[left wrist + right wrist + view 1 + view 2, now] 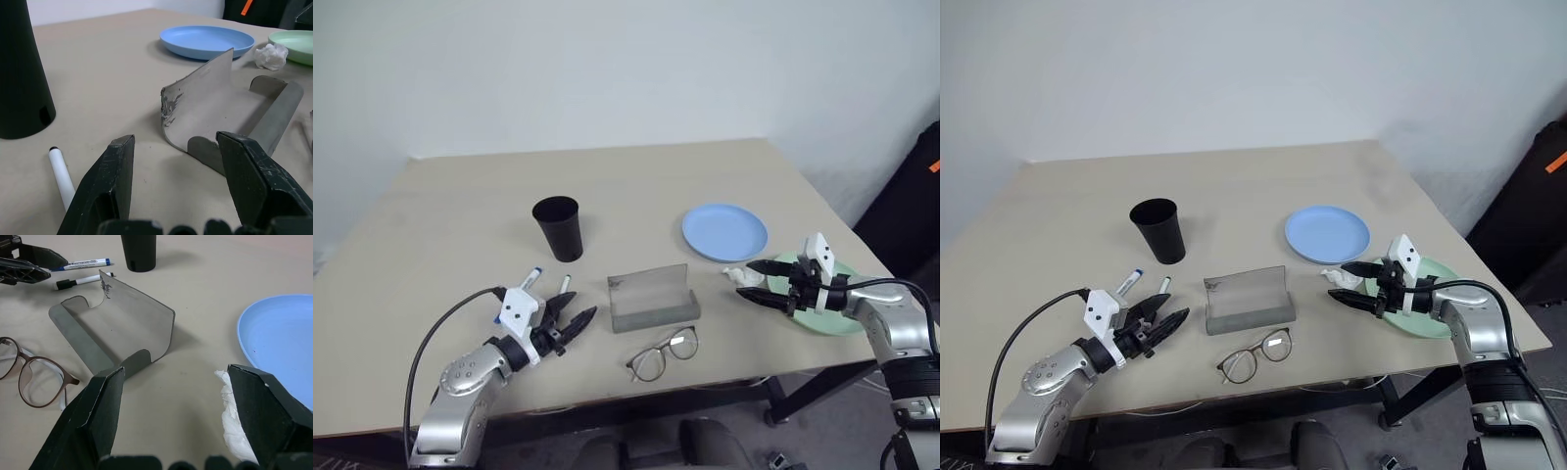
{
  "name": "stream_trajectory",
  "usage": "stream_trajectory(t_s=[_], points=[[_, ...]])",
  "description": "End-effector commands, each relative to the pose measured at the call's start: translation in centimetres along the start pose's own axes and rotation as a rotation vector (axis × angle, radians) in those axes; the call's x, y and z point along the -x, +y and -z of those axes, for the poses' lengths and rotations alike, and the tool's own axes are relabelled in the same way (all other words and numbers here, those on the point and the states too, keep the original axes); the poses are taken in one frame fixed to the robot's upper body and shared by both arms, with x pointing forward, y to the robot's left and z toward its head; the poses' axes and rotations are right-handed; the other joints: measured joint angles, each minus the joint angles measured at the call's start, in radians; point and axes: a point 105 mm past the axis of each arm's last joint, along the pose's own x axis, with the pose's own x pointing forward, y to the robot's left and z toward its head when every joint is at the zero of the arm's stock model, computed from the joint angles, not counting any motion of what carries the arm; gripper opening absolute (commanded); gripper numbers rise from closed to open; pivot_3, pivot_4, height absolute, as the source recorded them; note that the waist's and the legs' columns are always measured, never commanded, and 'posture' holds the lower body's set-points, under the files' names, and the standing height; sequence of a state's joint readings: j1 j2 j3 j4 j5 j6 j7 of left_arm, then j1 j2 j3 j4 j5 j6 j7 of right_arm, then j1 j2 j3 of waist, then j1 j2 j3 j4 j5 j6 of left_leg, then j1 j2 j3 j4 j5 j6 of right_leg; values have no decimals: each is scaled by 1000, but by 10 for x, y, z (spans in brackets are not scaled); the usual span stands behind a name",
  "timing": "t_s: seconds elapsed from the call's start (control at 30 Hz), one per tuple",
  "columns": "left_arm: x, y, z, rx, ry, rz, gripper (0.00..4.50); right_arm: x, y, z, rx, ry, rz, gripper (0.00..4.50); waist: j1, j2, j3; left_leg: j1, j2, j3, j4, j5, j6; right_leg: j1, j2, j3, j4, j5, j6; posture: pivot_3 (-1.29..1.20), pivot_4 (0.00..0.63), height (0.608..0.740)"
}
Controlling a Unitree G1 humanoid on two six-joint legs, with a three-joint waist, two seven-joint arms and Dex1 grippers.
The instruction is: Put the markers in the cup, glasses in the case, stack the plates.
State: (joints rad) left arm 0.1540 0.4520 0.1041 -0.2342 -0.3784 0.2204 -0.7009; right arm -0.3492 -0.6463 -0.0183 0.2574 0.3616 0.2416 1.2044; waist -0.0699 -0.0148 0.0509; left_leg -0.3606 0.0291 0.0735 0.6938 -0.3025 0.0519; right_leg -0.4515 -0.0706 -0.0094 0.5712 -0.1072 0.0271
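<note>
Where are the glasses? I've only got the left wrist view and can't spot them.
Observer: The glasses lie on the table on the robot's side of the open case.
Operator: I see one marker. Any other?
Observer: Yes, a blue-tipped marker lies just left of the dark-tipped marker.
Operator: And the right gripper?
Observer: The right gripper is open, the white tissue between its fingers, ungripped.

The only lettering in sight is a line of small dark print along the white barrel of the slim blue-ended marker (83, 265) lying on the beige worktop (195, 396); it is too small to read. Nothing else carries any legible text, label, brand, number or sign.
</note>
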Motion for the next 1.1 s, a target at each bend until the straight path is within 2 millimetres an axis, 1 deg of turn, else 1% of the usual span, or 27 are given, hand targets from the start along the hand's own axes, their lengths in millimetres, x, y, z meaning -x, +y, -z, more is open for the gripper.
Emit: stream_trajectory(t_s=[0.03,0.13,0.27,0.4,0.57,0.7,0.83,0.93,1.07,1.1], points=[[0,-3,-14,-16,-47,7,2764,6,-6,-19,55,-35,11,3658,0,0,0,0,0,0,0,0,0,0,0,0,0,0,0,0,0,740],[0,-3,-13,-15,-43,5,2764,4,-5,-16,55,-39,23,3658,0,0,0,0,0,0,0,0,0,0,0,0,0,0,0,0,0,740],[1,-3,-19,-14,-51,2,2764,4,-2,-16,55,-50,32,3658,0,0,0,0,0,0,0,0,0,0,0,0,0,0,0,0,0,740],[1,-4,-21,-14,-45,15,2764,5,-2,-11,57,-38,60,3658,0,0,0,0,0,0,0,0,0,0,0,0,0,0,0,0,0,740],[2,3,-22,-18,-42,30,2764,6,2,-13,66,-39,86,3658,0,0,0,0,0,0,0,0,0,0,0,0,0,0,0,0,0,740],[1,4,-19,-17,-37,43,2764,7,5,-12,63,-32,106,3658,0,0,0,0,0,0,0,0,0,0,0,0,0,0,0,0,0,740],[-6,3,-24,1,-63,66,2764,11,6,-16,78,-16,131,3658,0,0,0,-1,0,0,0,0,0,-1,0,0,0,0,0,0,0,740],[-11,-1,-22,-6,-57,85,2764,16,4,-15,78,5,154,3658,0,0,0,-1,0,0,0,0,0,-1,0,0,0,0,0,0,0,740],[-14,-1,-20,9,-69,74,2764,22,-5,-7,86,76,210,3658,0,0,0,-1,0,0,0,0,0,-1,0,0,0,0,0,0,0,740],[-15,-4,-21,14,-70,87,2764,26,-8,-8,86,95,227,3658,0,0,0,-1,0,0,0,0,0,-1,0,0,0,0,0,0,0,740]])
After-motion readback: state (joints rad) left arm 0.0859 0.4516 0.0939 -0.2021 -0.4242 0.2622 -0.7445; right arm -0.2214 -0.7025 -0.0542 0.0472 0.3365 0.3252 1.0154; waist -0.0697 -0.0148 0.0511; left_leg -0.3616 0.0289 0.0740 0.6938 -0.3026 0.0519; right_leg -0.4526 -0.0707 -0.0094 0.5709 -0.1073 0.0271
